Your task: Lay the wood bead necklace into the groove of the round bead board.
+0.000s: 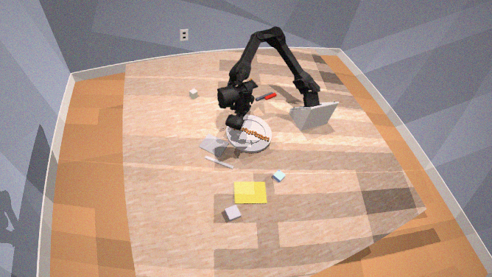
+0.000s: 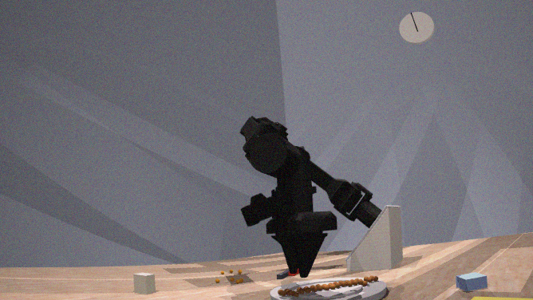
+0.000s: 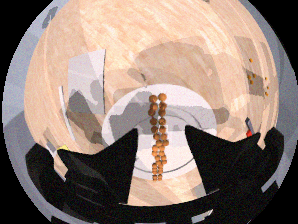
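The wood bead necklace (image 1: 255, 133) (image 2: 327, 285) (image 3: 157, 145) lies in a nearly straight line across the round white bead board (image 1: 255, 149) (image 2: 377, 290) (image 3: 193, 106). One end reaches the board's rim. My gripper (image 1: 235, 121) (image 2: 299, 273) (image 3: 161, 131) hangs a little above the board's left part, over one end of the necklace. Its fingers stand apart with nothing between them; in the wrist view the beads show on the board below the gap.
A grey wedge (image 1: 313, 114) (image 2: 379, 243) carries the arm's base. A red-and-blue pen (image 1: 266, 96) lies behind the board. A grey sheet (image 1: 213, 144), a white stick (image 1: 219, 162), a blue cube (image 1: 278, 176), a yellow square (image 1: 250, 192), pale cubes (image 1: 194, 93) (image 1: 233, 212) and loose orange beads (image 2: 231, 276) lie around.
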Robot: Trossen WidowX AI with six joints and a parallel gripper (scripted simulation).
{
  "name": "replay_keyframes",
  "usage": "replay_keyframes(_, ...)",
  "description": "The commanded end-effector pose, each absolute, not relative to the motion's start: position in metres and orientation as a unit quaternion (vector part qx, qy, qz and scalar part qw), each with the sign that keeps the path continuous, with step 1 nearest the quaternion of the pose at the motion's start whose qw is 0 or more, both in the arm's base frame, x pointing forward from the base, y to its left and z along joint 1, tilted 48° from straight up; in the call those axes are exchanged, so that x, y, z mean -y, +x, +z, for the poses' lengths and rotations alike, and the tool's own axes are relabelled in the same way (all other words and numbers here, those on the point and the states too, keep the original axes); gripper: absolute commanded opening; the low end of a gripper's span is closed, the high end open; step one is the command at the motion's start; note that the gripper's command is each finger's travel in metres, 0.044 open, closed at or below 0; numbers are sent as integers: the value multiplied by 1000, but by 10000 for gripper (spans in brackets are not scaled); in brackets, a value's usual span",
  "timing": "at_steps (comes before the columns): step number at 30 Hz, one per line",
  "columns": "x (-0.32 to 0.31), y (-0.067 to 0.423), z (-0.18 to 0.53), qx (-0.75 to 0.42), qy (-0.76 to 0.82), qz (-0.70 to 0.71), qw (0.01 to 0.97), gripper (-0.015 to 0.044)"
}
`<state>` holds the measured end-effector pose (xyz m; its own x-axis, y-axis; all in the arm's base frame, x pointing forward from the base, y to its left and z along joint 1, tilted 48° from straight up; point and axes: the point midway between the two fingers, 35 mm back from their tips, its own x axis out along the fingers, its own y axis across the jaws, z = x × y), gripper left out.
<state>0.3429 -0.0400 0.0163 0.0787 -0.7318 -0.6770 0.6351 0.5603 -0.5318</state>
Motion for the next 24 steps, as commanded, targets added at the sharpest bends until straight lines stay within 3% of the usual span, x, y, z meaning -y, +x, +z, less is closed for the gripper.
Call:
replay_keyframes(1,45,342,11,-496,-52,-467,730,250)
replay_keyframes(23,63,341,-3,-498,-55,-469,728,250)
replay_keyframes(24,62,343,-2,-496,-51,-468,730,224)
